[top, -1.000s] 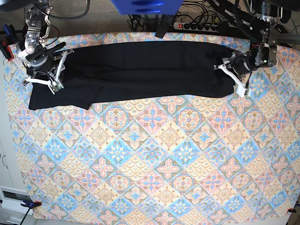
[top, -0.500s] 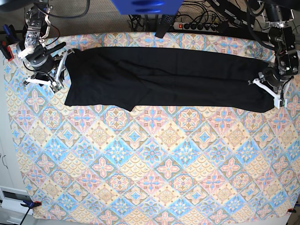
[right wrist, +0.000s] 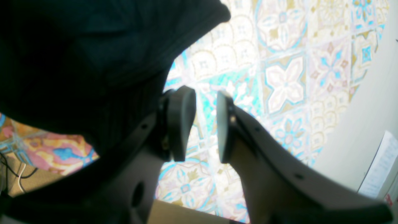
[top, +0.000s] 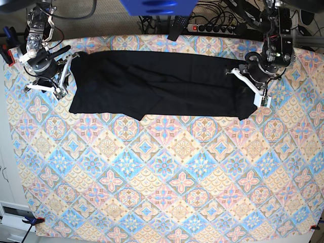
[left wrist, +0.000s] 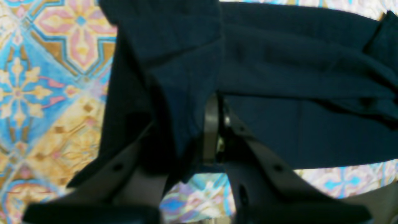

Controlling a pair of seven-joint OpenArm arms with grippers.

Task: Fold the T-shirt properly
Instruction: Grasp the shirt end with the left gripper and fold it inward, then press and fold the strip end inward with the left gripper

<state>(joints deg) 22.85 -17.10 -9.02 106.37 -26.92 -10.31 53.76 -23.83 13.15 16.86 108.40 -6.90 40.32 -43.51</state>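
The black T-shirt (top: 152,81) lies as a long folded band across the far side of the table. My left gripper (top: 251,87) is at the band's right end, and in the left wrist view this gripper (left wrist: 199,124) is shut on a fold of the T-shirt (left wrist: 295,93), with cloth draped over one finger. My right gripper (top: 57,80) sits at the band's left end. In the right wrist view it (right wrist: 205,121) stands open with only tablecloth showing in the gap, and T-shirt (right wrist: 77,46) cloth rests against the outside of one finger.
A patterned tablecloth (top: 162,177) covers the whole table. A power strip (top: 212,28) and cables lie behind the far edge. A clamp (top: 33,220) holds the cloth at the near left corner. A blue object (top: 157,6) hangs over the far middle.
The left gripper dragged the shirt toward the base view's right edge, then carried that end back toward the middle. The shirt's other end slid away from the right gripper, which stayed put.
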